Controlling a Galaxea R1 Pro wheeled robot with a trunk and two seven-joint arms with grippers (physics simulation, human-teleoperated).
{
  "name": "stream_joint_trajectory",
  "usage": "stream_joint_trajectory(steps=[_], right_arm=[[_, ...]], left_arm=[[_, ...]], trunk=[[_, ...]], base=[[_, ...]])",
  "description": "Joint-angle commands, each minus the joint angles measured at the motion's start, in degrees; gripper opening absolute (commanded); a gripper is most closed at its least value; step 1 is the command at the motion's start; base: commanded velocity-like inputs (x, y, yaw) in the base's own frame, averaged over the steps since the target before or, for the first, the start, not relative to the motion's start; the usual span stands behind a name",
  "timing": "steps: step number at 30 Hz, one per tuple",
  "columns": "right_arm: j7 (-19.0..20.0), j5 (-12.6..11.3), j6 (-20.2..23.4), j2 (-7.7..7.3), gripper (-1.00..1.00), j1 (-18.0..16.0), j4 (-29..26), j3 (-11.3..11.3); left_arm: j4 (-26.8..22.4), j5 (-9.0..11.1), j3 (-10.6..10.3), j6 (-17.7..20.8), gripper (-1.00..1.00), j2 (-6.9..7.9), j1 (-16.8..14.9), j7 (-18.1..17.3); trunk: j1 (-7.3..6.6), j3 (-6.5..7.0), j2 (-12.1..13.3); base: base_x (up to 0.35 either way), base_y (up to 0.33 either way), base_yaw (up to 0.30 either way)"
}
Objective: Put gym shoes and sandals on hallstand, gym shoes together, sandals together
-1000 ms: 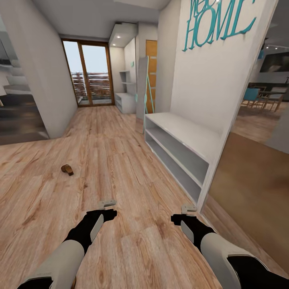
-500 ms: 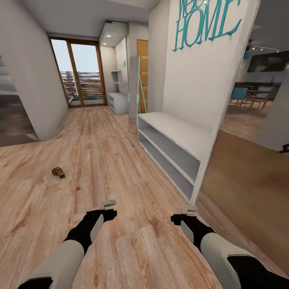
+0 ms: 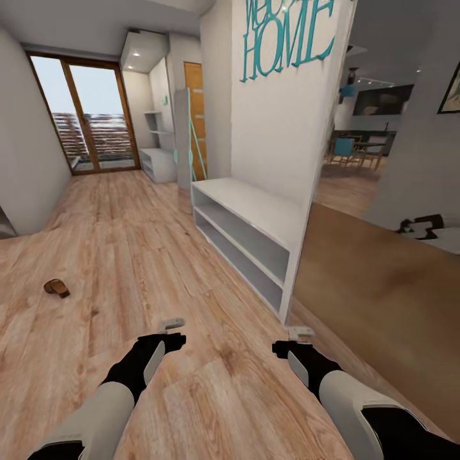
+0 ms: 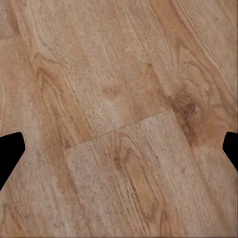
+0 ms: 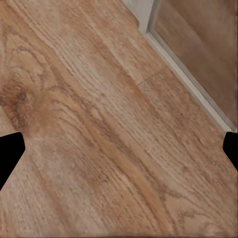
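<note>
Head view showed one dark brown open leather sandal (image 3: 56,287) lying alone on the light-brown wood-plank corridor floor (image 3: 128,255), far over toward the floor's left edge, well apart from and ahead-left of the left gripper (image 3: 170,324). That gripper hung low over bare planks on its black-and-white arm; in the left wrist view its two dark fingertips (image 4: 10,151) sat at opposite edges of the frame, spread wide with nothing between them but floor (image 4: 119,119). The right gripper (image 3: 300,333) hovered level with it, near the front corner of the low white open-shelved hallstand (image 3: 246,223), which stood along the white wall under teal "HOME" lettering (image 3: 287,39). The rack's flat top and both shelf levels were bare. The right wrist view showed its fingertips (image 5: 11,153) equally wide apart, holding nothing, over floor (image 5: 99,129) beside a pale skirting strip (image 5: 191,84). A tall wall mirror (image 3: 377,281) filled the right side. Glass balcony doors (image 3: 83,115) closed the corridor's far end.
</note>
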Motion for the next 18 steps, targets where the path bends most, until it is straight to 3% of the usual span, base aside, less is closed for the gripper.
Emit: stream_joint_trajectory(steps=[1, 8, 18], right_arm=[[0.0, 0.0, 0.0, 0.00, 1.00, 0.0, 0.0, 0.0], [0.0, 0.0, 0.0, 0.00, 1.00, 0.0, 0.0, 0.0], [0.0, 0.0, 0.0, 0.00, 1.00, 0.0, 0.0, 0.0]], left_arm=[[0.0, 0.0, 0.0, 0.0, 1.00, 0.00, 0.0, 0.0], [0.0, 0.0, 0.0, 0.0, 1.00, 0.00, 0.0, 0.0], [0.0, 0.0, 0.0, 0.0, 1.00, 0.00, 0.0, 0.0]], trunk=[[0.00, 0.00, 0.0], [0.00, 0.00, 0.0], [0.00, 0.00, 0.0]], base=[[0.000, 0.000, -0.264], [-0.022, 0.000, -0.187], [-0.095, 0.000, -0.048]])
